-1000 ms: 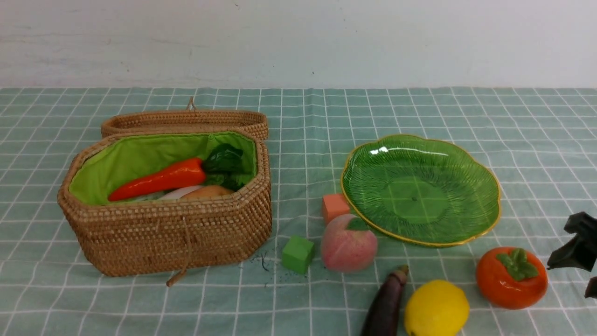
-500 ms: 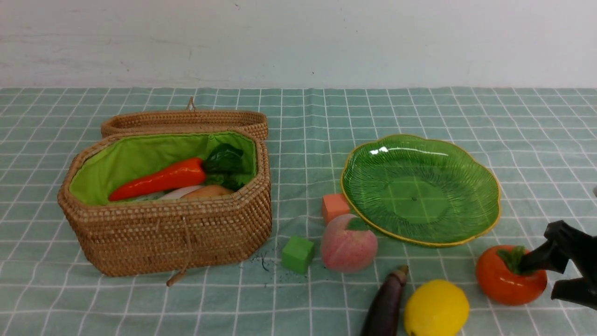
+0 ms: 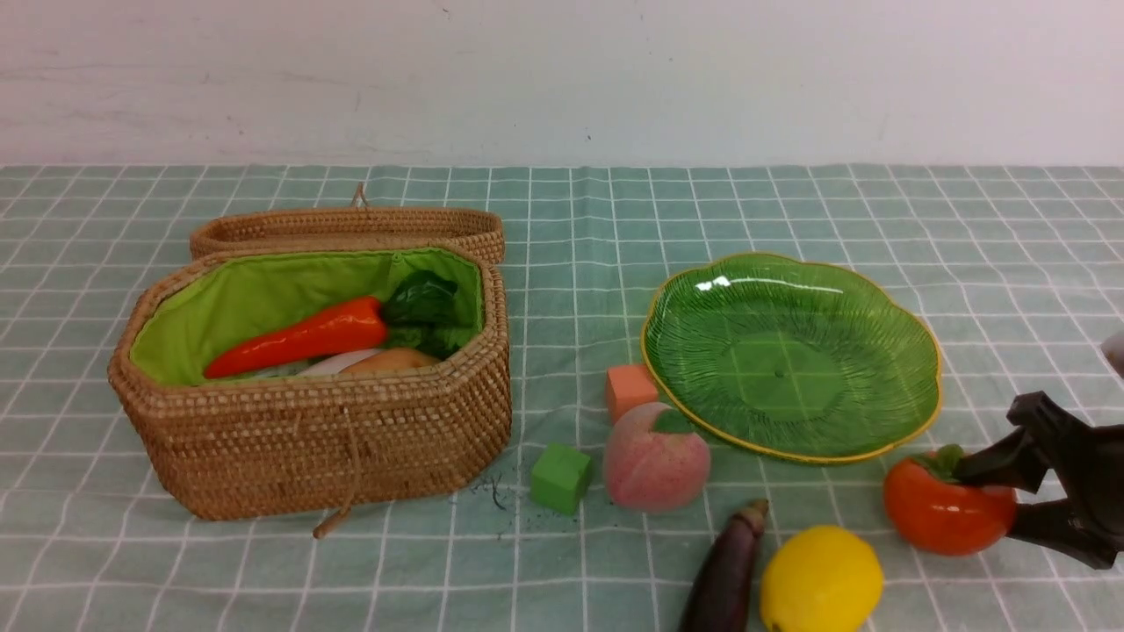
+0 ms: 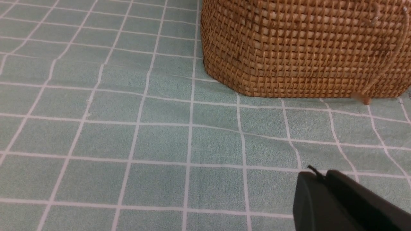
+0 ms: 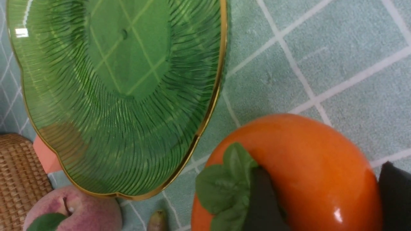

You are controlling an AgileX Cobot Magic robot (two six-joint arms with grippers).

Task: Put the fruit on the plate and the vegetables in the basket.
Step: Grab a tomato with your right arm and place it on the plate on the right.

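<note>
- The counter (image 3: 562,219) wears a green checked cloth and backs onto a plain white wall.
- The basket (image 3: 307,448) stands on the robot's left with its lid laid back. A red chili pepper shows inside, on top of other vegetables that are partly hidden.
- The plate (image 3: 790,351) sits right of centre and is bare, with no fruit on it yet.
- The right end effector (image 3: 988,500) is closing on the persimmon (image 3: 940,518). One finger lies across the green calyx and the other on the far flank. The fruit sits tilted, just off the plate's near-right rim.
- The left end effector (image 4: 321,179) is pinched closed and holds nothing, low over the cloth near the basket's wall.
- The peach (image 3: 656,458) is just beside the plate's near-left rim. The lemon (image 3: 821,579) and eggplant (image 3: 724,570) lie side by side, nearest the robot.
- The step in hand looks like carrying the persimmon onto the plate.
- The skin is glossy and the grip sits off-centre, so it could slip.
- Lift it clear of the gold rim, travel slowly and lower it to the plate's middle.
- Release only once it rests, since a round fruit may roll on glass.
</note>
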